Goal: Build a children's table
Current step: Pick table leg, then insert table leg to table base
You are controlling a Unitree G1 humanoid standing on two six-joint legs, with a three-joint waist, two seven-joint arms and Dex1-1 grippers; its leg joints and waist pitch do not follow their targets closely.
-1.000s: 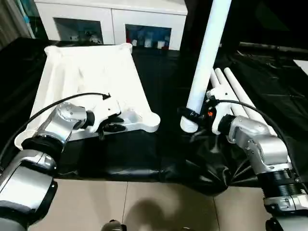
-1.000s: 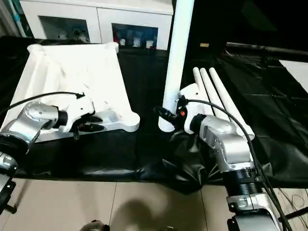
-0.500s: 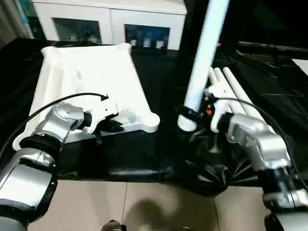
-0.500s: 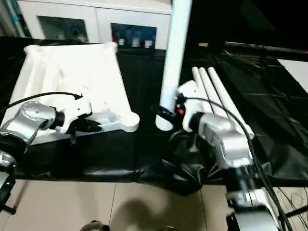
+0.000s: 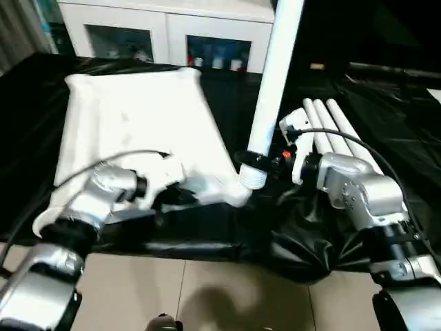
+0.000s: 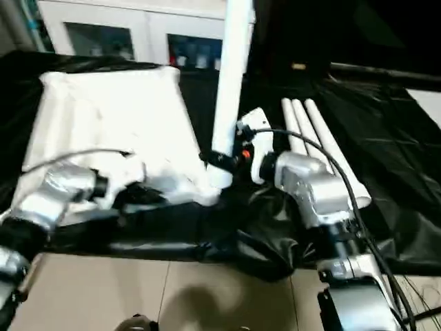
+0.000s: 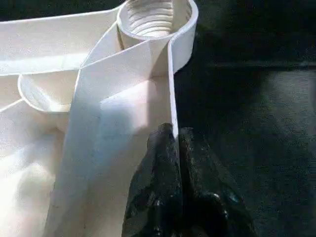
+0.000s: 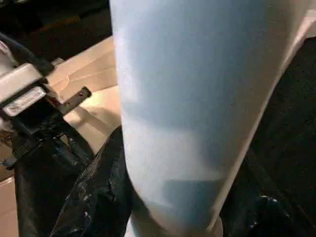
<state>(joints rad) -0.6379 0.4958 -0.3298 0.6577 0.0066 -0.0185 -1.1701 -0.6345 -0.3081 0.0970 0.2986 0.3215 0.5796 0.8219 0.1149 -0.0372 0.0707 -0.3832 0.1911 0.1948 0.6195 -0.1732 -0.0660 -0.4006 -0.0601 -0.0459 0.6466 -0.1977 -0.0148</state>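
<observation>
The white tabletop [image 5: 138,117] lies underside up on the black sheet. My left gripper [image 5: 178,196] is shut on its near rim, a little short of the threaded corner socket [image 7: 155,15]. The same left gripper [image 7: 175,134] pinches that thin rim wall in the left wrist view. My right gripper [image 5: 257,160] is shut on a long white leg [image 5: 272,76] near its lower end and holds it almost upright. The leg's ribbed foot [image 5: 252,178] hangs just above and beside the tabletop's near right corner [image 5: 236,195]. One black finger [image 8: 94,192] hugs the leg [image 8: 187,98].
Three spare white legs [image 5: 332,129] lie side by side on the black sheet [image 5: 386,117] to the right. A white glass-door cabinet [image 5: 165,27] stands behind the tabletop. Tiled floor [image 5: 227,289] lies in front of the sheet's crumpled near edge.
My right gripper has carried the upright leg leftward, so its foot is now at the tabletop's near right corner. The camera has shifted too. The left gripper keeps its hold on the rim.
</observation>
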